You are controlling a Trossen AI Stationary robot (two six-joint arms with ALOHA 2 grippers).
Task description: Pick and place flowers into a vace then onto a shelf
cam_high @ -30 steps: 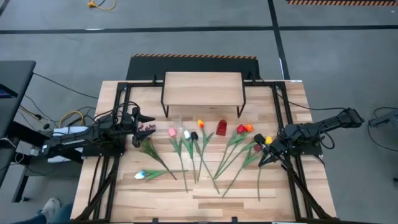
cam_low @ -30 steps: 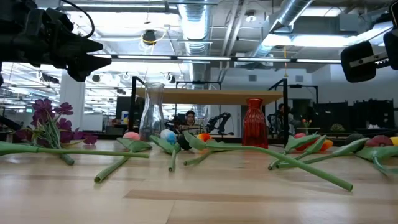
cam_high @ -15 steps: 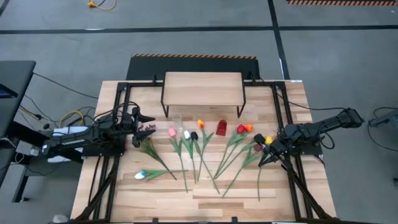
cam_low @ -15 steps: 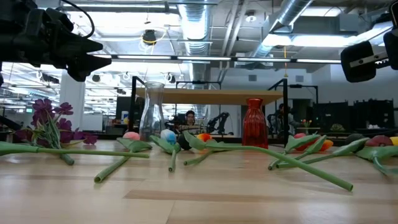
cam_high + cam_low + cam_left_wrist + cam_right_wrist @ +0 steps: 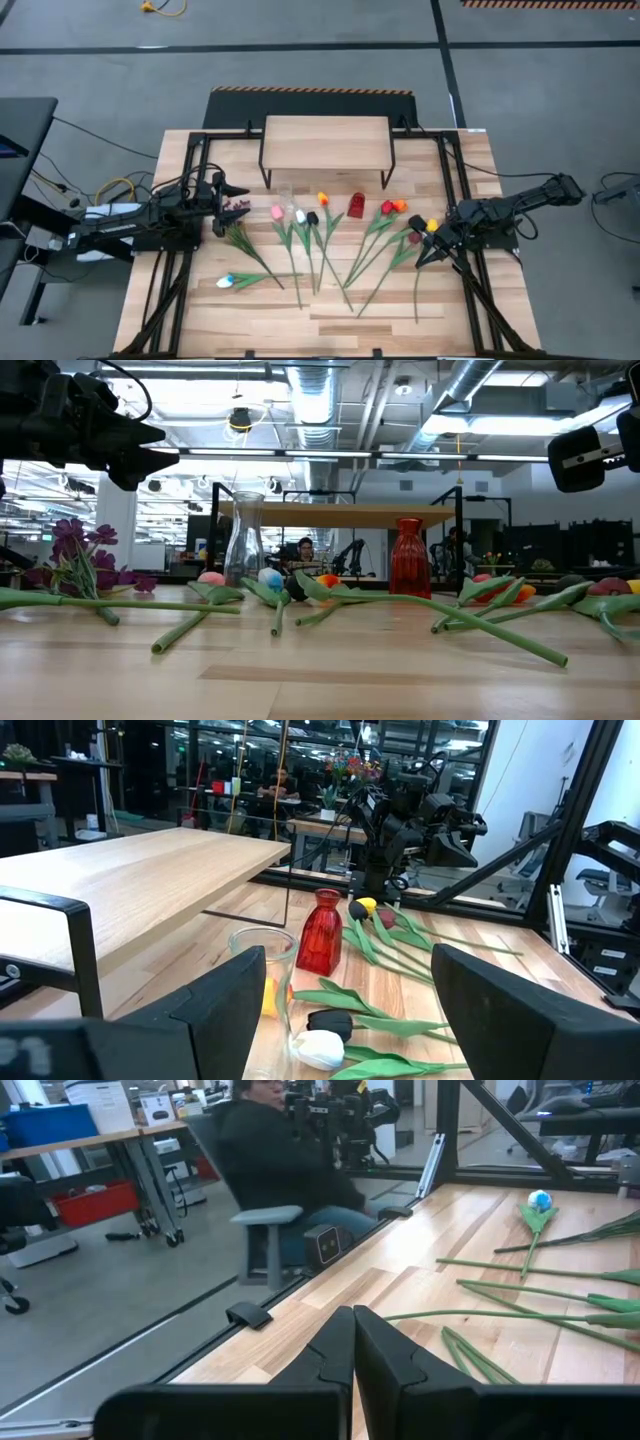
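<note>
Several tulips (image 5: 330, 240) lie flat on the tabletop, stems fanned toward the near edge. A purple sprig (image 5: 236, 215) lies at their left. A clear glass vase (image 5: 285, 190) and a red vase (image 5: 357, 205) stand upright in front of the shelf (image 5: 325, 143), a light-wood board on black legs at the far side. My left gripper (image 5: 243, 197) hovers open above the sprig, pointing at the clear vase (image 5: 262, 995). My right gripper (image 5: 420, 258) hovers shut (image 5: 353, 1318) over the rightmost stems, near a yellow tulip (image 5: 432, 225).
A black metal frame (image 5: 190, 150) runs round the tabletop and beside both arms. A lone blue-and-white tulip (image 5: 228, 281) lies near the left near corner. Bare wood (image 5: 330, 320) shows along the near edge. A person (image 5: 270, 1170) sits on a chair beyond the table.
</note>
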